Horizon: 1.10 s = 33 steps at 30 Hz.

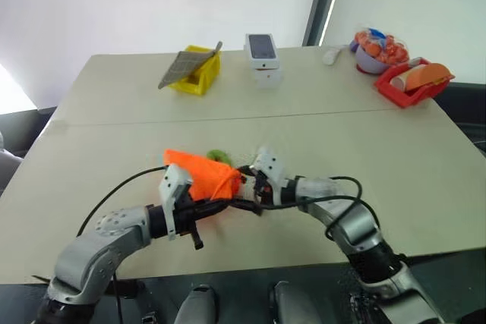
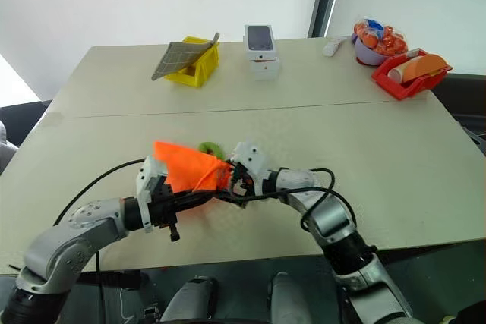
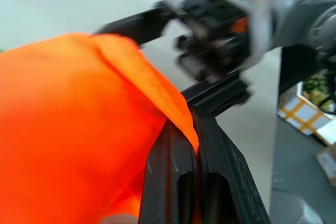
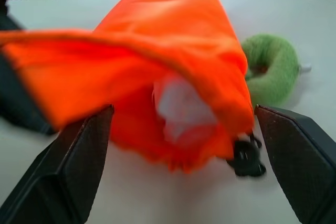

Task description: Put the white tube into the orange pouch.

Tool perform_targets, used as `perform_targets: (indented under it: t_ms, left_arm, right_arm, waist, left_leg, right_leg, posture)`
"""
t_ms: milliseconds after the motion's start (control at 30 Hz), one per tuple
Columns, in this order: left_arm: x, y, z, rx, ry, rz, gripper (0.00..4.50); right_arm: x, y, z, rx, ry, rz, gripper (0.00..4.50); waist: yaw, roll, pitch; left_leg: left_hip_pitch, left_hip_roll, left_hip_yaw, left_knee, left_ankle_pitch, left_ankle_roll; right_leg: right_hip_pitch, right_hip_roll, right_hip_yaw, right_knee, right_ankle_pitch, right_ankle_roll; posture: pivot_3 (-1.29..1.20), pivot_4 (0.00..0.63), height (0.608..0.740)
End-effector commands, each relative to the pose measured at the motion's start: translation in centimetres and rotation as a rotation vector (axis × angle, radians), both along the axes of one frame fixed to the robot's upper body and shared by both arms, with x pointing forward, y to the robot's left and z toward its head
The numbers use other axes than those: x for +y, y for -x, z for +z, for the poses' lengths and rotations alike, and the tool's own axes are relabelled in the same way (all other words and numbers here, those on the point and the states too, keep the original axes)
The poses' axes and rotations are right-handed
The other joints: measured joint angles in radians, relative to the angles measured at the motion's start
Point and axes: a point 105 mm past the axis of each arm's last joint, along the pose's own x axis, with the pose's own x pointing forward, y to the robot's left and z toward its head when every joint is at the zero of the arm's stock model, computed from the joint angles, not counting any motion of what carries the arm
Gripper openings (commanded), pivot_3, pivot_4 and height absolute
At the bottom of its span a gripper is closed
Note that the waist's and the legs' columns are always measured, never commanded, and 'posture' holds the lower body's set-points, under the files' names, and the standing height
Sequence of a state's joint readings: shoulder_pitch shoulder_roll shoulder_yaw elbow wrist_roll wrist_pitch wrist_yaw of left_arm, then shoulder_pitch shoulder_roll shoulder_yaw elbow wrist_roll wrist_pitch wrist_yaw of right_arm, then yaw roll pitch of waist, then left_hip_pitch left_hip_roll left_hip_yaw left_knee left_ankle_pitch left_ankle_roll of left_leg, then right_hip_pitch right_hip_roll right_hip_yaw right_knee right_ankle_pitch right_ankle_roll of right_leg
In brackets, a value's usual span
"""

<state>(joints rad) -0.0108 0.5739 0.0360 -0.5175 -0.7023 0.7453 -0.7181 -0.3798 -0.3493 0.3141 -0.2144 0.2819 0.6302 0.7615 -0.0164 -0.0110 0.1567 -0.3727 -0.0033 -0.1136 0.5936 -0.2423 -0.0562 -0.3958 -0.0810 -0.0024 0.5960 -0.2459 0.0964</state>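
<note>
the orange pouch (image 4: 173, 51) is pinched at its rim by the left gripper (image 3: 191, 145). the white tube (image 4: 181, 103) is seen inside its mouth. the right gripper (image 4: 184, 129) is spread wide, released.

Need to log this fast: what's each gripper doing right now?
Left gripper: shut on the orange pouch.
Right gripper: open at the pouch's mouth, holding nothing.

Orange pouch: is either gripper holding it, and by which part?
The left gripper pinches the orange pouch by its mouth hem. The right gripper stands open, holding nothing.
</note>
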Motion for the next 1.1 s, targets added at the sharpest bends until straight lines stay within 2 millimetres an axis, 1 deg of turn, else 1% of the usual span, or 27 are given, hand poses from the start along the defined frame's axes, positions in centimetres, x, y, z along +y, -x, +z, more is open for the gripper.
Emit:
perform_targets:
  t_ms: [33,133,233,367,467,567,667,733,767,833,867,967,1000,1100]
  left_arm:
    - [1.5,0.1,0.6,-0.044,-0.027,0.043,0.0]
    - [3.0,0.0,0.4,-0.032,-0.037,0.093,0.0]
    - [5.1,-0.3,-0.1,-0.024,-0.074,0.152,0.0]
    - [8.4,-0.9,-0.5,-0.032,-0.14,0.241,0.0]
    - [9.8,-1.2,-0.5,-0.042,-0.169,0.273,0.0]
    - [10.4,-1.3,-0.9,-0.048,-0.201,0.277,0.0]
    - [9.6,-1.2,-1.4,-0.054,-0.203,0.251,0.0]
    - [9.3,-1.1,-1.4,-0.052,-0.171,0.25,0.0]
    - [8.9,-0.9,-1.1,-0.035,-0.122,0.237,0.27]
    - [8.3,-0.4,-0.7,-0.034,-0.084,0.212,0.91]
    - [8.4,-0.4,-0.6,-0.046,-0.091,0.222,1.4]
    - [9.1,-0.9,-0.3,-0.082,-0.097,0.281,2.91]
    - [9.2,-0.9,0.0,-0.09,-0.086,0.289,3.35]
    - [9.6,-1.0,1.2,-0.094,-0.029,0.315,3.35]
  right_arm:
    - [-0.2,1.7,2.1,-0.033,-0.076,0.078,4.48]
    - [-0.9,2.0,2.0,-0.025,-0.077,0.078,4.48]
    - [-1.4,1.6,1.7,-0.027,-0.071,0.044,4.48]
    - [-2.0,0.6,1.4,-0.034,-0.063,-0.016,4.48]
    - [-2.4,-0.6,1.3,-0.042,-0.06,-0.081,4.48]
    - [-2.5,-2.1,1.2,-0.033,-0.064,-0.169,4.48]
    - [-2.4,-4.0,1.0,-0.047,-0.052,-0.276,4.48]
    - [-2.0,-4.6,1.0,-0.043,-0.07,-0.31,4.48]
    - [-1.7,-4.9,0.9,-0.036,-0.077,-0.325,4.5]
    - [-0.9,-5.3,0.8,-0.011,-0.087,-0.34,4.5]
    - [-0.6,-5.4,0.7,0.0,-0.094,-0.343,4.5]
    - [0.8,-5.7,0.6,0.035,-0.115,-0.34,4.5]
    - [1.1,-5.8,0.4,0.044,-0.117,-0.341,4.5]
    - [1.9,-6.4,-0.7,0.075,-0.082,-0.36,4.5]
  waist:
    - [-0.001,0.0,0.0]
    - [0.001,0.0,0.0]
    - [0.0,0.0,0.0]
    - [0.001,0.0,0.0]
    - [0.002,0.0,0.0]
    - [0.001,0.0,0.0]
    - [0.001,0.0,0.0]
    - [0.001,0.0,0.0]
    - [0.001,0.0,0.0]
    - [-0.001,0.0,0.0]
    - [-0.001,0.0,0.0]
    - [-0.001,0.0,0.0]
    - [-0.002,0.0,0.0]
    - [-0.003,0.0,0.0]
  left_leg:
    - [0.0,0.0,0.0,0.0,0.0,0.0]
    - [0.0,0.0,0.0,0.0,0.0,0.0]
    - [0.0,0.0,0.0,0.0,0.0,0.0]
    - [-0.001,0.0,0.0,-0.001,0.0,0.0]
    - [-0.001,0.0,0.0,-0.001,0.0,0.0]
    - [-0.001,0.0,0.001,-0.001,0.0,0.0]
    - [-0.001,0.0,0.001,-0.001,0.0,0.0]
    - [-0.002,0.0,0.001,-0.002,0.0,0.0]
    - [-0.002,0.0,0.001,-0.002,0.0,0.0]
    - [-0.002,0.0,0.001,-0.002,0.0,0.0]
    - [-0.002,0.0,0.001,-0.002,0.0,0.0]
    - [-0.001,0.0,0.001,-0.002,0.0,0.0]
    - [-0.001,0.0,0.001,-0.002,0.0,0.0]
    - [-0.001,0.0,0.001,-0.002,0.0,0.0]
  right_leg:
    - [0.0,0.0,0.0,0.0,0.0,0.0]
    - [0.0,0.0,0.0,0.0,0.0,0.0]
    - [0.0,-0.001,0.0,-0.001,0.0,0.0]
    - [-0.002,-0.001,0.0,-0.001,0.0,-0.001]
    - [-0.006,-0.001,0.0,-0.001,0.0,-0.001]
    - [-0.007,-0.001,0.0,-0.002,0.0,-0.001]
    - [-0.007,-0.001,0.0,-0.001,0.003,-0.005]
    - [-0.007,-0.001,0.0,-0.001,0.003,-0.005]
    - [-0.007,-0.001,0.0,-0.001,0.003,-0.005]
    - [-0.007,-0.001,0.0,-0.001,0.003,-0.005]
    - [-0.004,-0.001,0.0,0.0,0.003,-0.005]
    - [-0.004,-0.001,0.0,0.0,0.003,-0.005]
    - [-0.004,0.0,0.0,0.0,0.003,-0.005]
    - [-0.004,0.0,0.0,0.001,0.003,-0.005]
  posture:
    - [0.0,0.15,0.74]
    - [0.0,0.15,0.74]
    - [0.0,0.15,0.74]
    - [0.0,0.15,0.74]
    - [0.0,0.15,0.74]
    - [0.0,0.15,0.74]
    - [0.0,0.15,0.74]
    - [0.0,0.15,0.74]
    - [0.0,0.15,0.74]
    - [0.0,0.15,0.74]
    - [0.0,0.15,0.74]
    - [0.0,0.15,0.74]
    - [0.0,0.15,0.74]
    - [0.0,0.15,0.74]
